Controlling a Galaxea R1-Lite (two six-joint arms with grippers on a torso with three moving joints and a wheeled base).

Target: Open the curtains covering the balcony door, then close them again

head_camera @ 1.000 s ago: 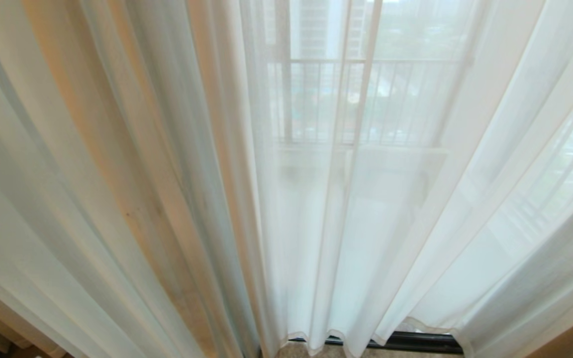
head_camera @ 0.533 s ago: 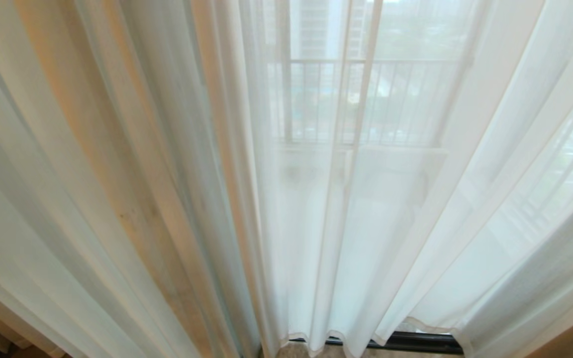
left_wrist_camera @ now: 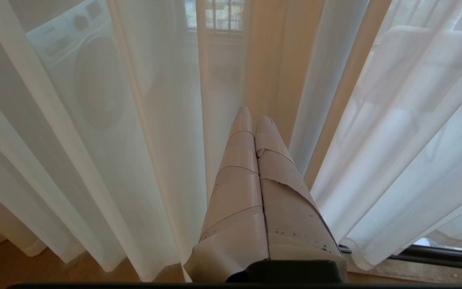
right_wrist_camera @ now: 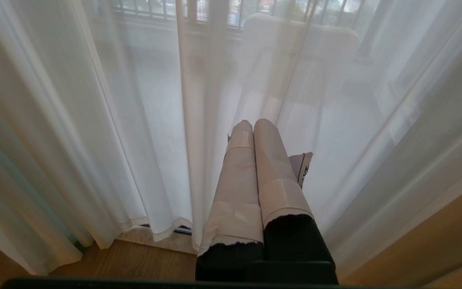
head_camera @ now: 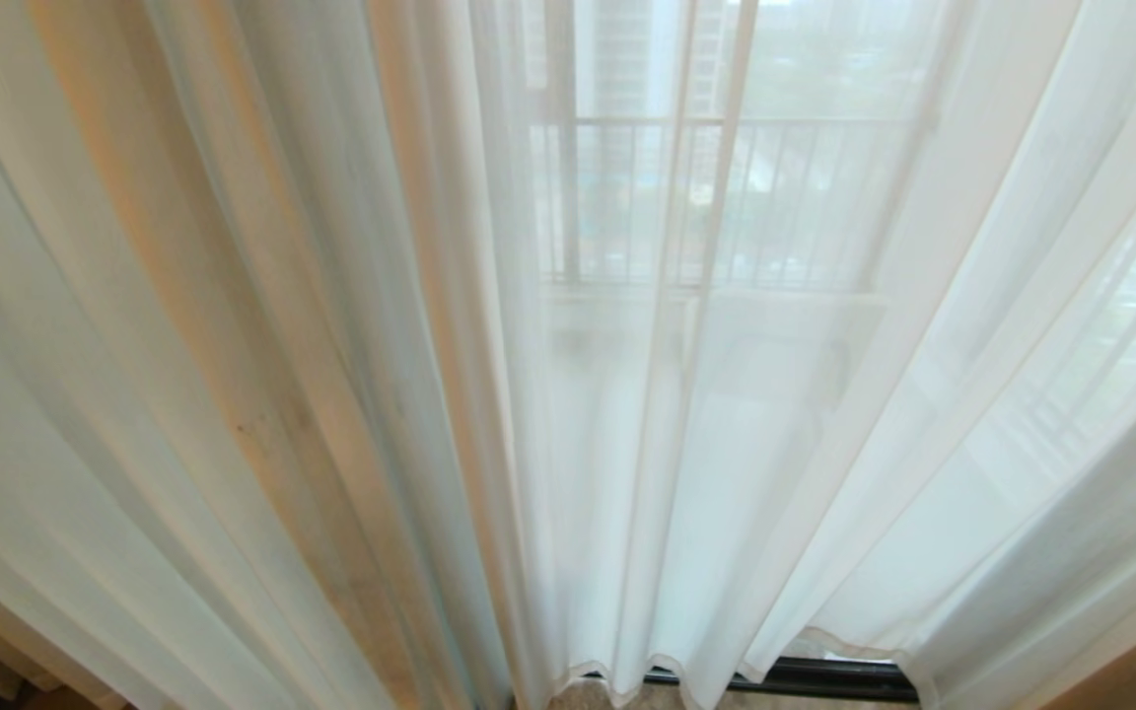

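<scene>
The curtains (head_camera: pixel 351 375) hang drawn across the balcony door (head_camera: pixel 824 678), folds running vertically. The left gripper (left_wrist_camera: pixel 253 116), fingers pressed together and empty, points at a fold just ahead; the right gripper (right_wrist_camera: pixel 251 124), likewise closed, faces the sheer panel

Left gripper (left_wrist_camera: pixel 254 117) closed, tape-wrapped fingers pressed together; right gripper (right_wrist_camera: pixel 253 123) likewise — empty.
</scene>
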